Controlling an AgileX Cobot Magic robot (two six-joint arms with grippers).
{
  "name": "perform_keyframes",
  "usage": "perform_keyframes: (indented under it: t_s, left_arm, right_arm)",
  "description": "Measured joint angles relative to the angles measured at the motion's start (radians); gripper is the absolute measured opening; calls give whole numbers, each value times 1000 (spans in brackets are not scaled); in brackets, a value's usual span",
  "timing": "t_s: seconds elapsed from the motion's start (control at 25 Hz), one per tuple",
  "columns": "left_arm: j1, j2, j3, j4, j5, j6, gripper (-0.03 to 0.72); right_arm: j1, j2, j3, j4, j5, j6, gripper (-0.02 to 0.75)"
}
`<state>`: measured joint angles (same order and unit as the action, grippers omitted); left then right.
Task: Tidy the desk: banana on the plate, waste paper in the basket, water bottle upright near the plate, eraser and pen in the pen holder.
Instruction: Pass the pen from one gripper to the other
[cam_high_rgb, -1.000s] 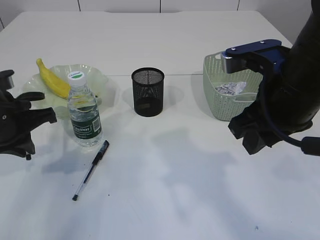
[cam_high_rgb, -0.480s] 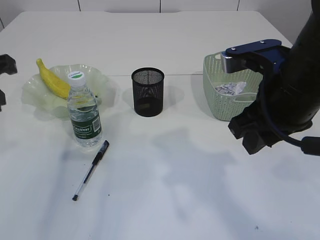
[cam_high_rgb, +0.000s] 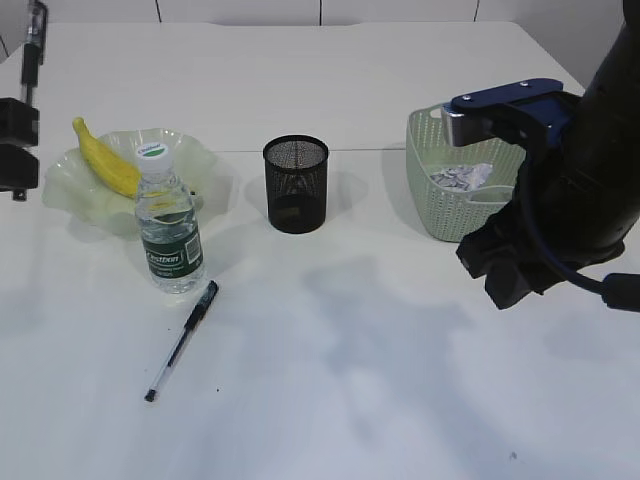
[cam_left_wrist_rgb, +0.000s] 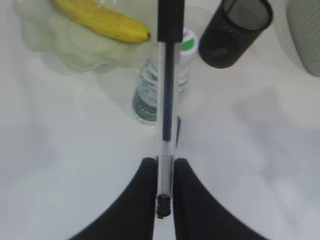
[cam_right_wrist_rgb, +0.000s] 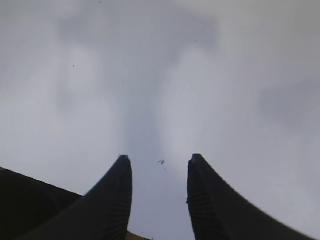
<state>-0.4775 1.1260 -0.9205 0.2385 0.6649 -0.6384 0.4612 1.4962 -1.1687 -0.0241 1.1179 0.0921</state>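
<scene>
In the exterior view the banana (cam_high_rgb: 103, 160) lies on the plate (cam_high_rgb: 62, 178) at upper left, the water bottle (cam_high_rgb: 167, 224) stands upright just beside it, crumpled waste paper (cam_high_rgb: 462, 177) sits in the basket (cam_high_rgb: 432, 150) at right, and a pen on the table (cam_high_rgb: 182, 340) lies lower left, well apart from the pen holder (cam_high_rgb: 295, 184) at centre; no eraser can be made out. The left wrist view shows the left gripper (cam_left_wrist_rgb: 163, 172) pinching a second pen (cam_left_wrist_rgb: 166, 100) by its clear end, so I judge both pens remain to be stowed. In the right wrist view the right gripper (cam_right_wrist_rgb: 159, 175) hangs spread and empty over bare table.

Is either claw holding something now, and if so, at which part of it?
The left claw grips a pen at its clear end, opposite the black cap. The right claw is open and holds nothing.
</scene>
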Motion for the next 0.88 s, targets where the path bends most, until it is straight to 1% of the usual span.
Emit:
perform_keyframes:
  t_s: [0.16, 0.28, 0.4, 0.6, 0.68, 0.76, 0.88]
  left_arm:
    - [-102, 0, 0, 5, -63, 9, 30]
    - [-158, 0, 0, 29, -109, 12, 30]
    - [-198, 0, 12, 41, -147, 12, 30]
    - [-256, 0, 68, 46, -237, 12, 30]
    - [-272, 0, 95, 46, -284, 12, 30]
    - [-280, 0, 114, 46, -328, 12, 30]
    - [-284, 0, 133, 48, -369, 12, 30]
  right_arm:
    - [0, -10, 0, 10, -17, -15, 283]
    - [0, -45, 0, 34, -65, -31, 283]
    - [0, -84, 0, 47, -105, -37, 283]
    - [0, -113, 0, 74, -147, -39, 282]
    - [0, -116, 0, 124, -173, -48, 281]
    - [0, -117, 0, 205, -210, -86, 281]
    - [0, -117, 0, 360, -268, -172, 281]
